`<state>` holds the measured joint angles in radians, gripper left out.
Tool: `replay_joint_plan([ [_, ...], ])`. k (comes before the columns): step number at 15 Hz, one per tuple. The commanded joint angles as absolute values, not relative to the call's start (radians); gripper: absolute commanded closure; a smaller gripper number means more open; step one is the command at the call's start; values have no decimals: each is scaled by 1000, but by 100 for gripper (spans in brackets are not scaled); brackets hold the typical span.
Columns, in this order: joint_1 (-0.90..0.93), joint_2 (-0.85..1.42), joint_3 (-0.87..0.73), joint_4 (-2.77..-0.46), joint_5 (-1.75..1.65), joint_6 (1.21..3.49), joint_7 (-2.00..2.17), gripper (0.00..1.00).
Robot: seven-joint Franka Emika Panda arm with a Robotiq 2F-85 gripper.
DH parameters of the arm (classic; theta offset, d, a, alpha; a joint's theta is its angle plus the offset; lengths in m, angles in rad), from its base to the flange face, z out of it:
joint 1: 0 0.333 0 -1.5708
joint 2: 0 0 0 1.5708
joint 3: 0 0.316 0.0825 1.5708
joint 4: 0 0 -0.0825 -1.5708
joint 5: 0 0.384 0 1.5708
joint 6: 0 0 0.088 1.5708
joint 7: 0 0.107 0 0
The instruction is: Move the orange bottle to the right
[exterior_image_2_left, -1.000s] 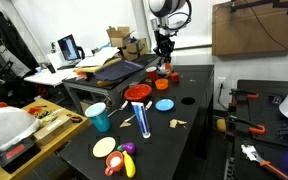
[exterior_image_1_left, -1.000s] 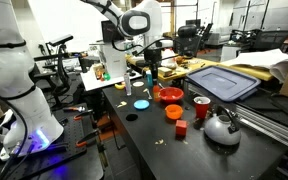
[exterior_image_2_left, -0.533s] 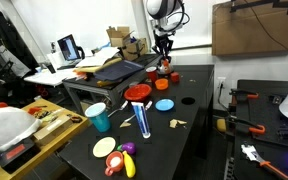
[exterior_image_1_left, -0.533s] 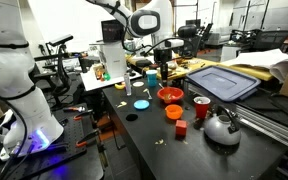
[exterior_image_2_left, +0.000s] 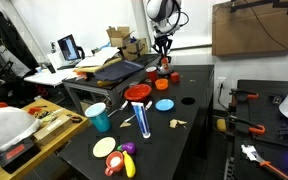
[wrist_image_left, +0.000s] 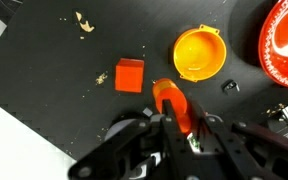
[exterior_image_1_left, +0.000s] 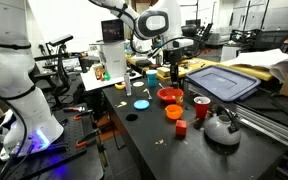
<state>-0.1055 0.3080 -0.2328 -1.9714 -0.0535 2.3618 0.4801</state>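
The black lab table [exterior_image_1_left: 136, 132] is crowded: a red bowl [exterior_image_1_left: 170, 95], a red cup [exterior_image_1_left: 201, 107] and a kettle [exterior_image_1_left: 221, 127] stand across the middle of the exterior view, with desks and monitors behind.

Over the last second you have carried the gripper [exterior_image_1_left: 174, 66] from near the centre of that frame toward its right. It now hangs above the table to one side of the red bowl. The orange bottle [wrist_image_left: 171, 104] has come along with it, so the carry looks to be under way rather than just starting.

In the wrist view the bottle sits at lower centre, seen from above. It is pinched between the two fingers, which are clenched on its sides. It appears to be clear of the tabletop, though that is a judgement from the exterior views, not something you can see outright.

Below it on the table, the low orange dish [wrist_image_left: 201, 55] lies just up and to the right of the bottle in the wrist frame. The small red cube [wrist_image_left: 130, 76] lies just to its left.

What remains, by my reading, is to pick a bare patch further right — clear of the cup and kettle — then lower the bottle and let go.
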Motion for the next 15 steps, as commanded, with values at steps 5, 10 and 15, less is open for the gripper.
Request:
replay_joint_plan([
  [5,-108,385,-262,-1900,-27,2383,584,95],
  [10,-121,432,-255,-1866,42,2400,609,95],
  [15,-147,452,-249,-1859,164,2406,617,95],
])
